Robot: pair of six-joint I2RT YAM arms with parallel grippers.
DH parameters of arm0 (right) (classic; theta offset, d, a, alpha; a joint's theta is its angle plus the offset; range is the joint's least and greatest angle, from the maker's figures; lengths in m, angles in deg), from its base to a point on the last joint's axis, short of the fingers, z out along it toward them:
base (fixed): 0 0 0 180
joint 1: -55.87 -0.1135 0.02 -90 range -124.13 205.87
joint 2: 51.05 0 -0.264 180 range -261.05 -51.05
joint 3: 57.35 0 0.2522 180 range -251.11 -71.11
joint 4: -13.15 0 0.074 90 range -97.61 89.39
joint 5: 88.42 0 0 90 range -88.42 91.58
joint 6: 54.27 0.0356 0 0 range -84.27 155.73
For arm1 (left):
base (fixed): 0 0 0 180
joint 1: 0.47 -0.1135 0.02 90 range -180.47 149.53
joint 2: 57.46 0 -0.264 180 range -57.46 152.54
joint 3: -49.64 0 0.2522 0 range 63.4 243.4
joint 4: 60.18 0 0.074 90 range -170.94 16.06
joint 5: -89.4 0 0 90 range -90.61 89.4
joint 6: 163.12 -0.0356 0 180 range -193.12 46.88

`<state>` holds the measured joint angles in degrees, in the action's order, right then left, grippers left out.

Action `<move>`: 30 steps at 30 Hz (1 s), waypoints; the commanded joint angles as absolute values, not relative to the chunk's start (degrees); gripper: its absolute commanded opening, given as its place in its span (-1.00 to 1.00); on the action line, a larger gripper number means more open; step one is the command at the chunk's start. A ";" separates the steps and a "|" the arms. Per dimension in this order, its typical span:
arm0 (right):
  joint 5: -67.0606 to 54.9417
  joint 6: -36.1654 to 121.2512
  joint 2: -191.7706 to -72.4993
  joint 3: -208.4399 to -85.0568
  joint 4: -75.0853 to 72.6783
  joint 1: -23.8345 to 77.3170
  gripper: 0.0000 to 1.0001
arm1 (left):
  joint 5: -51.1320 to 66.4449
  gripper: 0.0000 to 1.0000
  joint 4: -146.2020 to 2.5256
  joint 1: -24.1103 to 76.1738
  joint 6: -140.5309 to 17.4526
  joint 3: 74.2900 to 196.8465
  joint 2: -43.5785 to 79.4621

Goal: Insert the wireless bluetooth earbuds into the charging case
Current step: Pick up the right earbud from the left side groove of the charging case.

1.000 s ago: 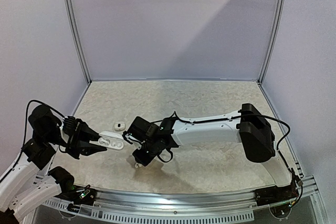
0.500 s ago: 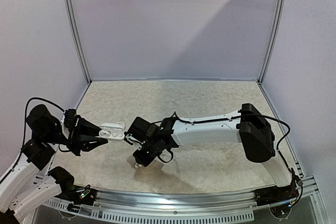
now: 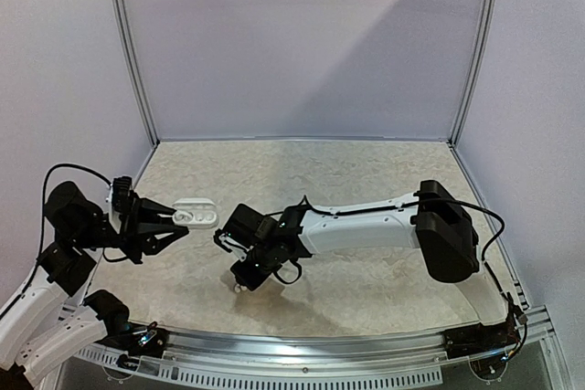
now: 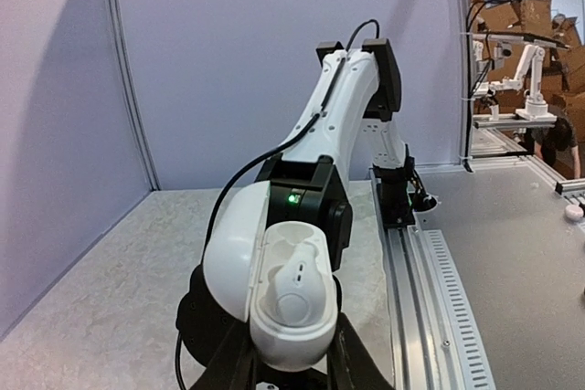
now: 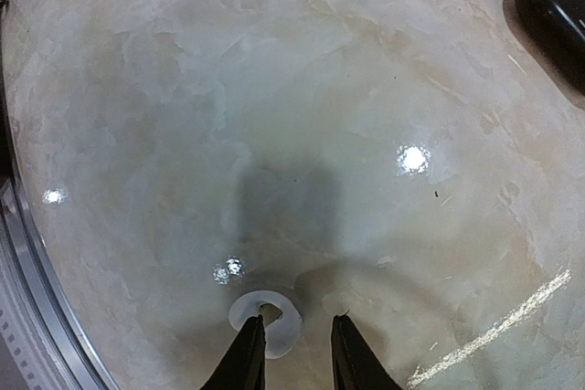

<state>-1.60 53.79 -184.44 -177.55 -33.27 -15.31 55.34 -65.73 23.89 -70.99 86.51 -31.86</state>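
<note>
My left gripper point(image 3: 180, 225) is shut on the open white charging case point(image 3: 196, 215) and holds it above the table on the left. In the left wrist view the case point(image 4: 274, 340) stands between my fingers point(image 4: 291, 367) with its lid point(image 4: 228, 248) swung left. One white earbud point(image 4: 297, 282) sits in the near slot and the far slot is empty. My right gripper point(image 3: 245, 277) is low over the table, jaws slightly apart and empty. In the right wrist view point(image 5: 299, 346) its left fingertip point(image 5: 249, 346) overlaps a small white ring-shaped earbud piece point(image 5: 285, 324) on the table, also seen from above point(image 3: 239, 287).
A black rounded object point(image 5: 553, 2) lies at the top right of the right wrist view. The metal rail point(image 3: 302, 344) runs along the table's near edge. The right arm point(image 3: 366, 224) stretches across the middle of the table.
My left gripper has moved the case slightly toward the back of the table. The right arm has hardly moved.
</note>
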 commanded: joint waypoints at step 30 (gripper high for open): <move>0.34 56.08 -174.68 -169.62 -23.14 -12.37 -0.45 | 52.19 -1.00 -70.76 23.97 -76.02 87.99 -32.60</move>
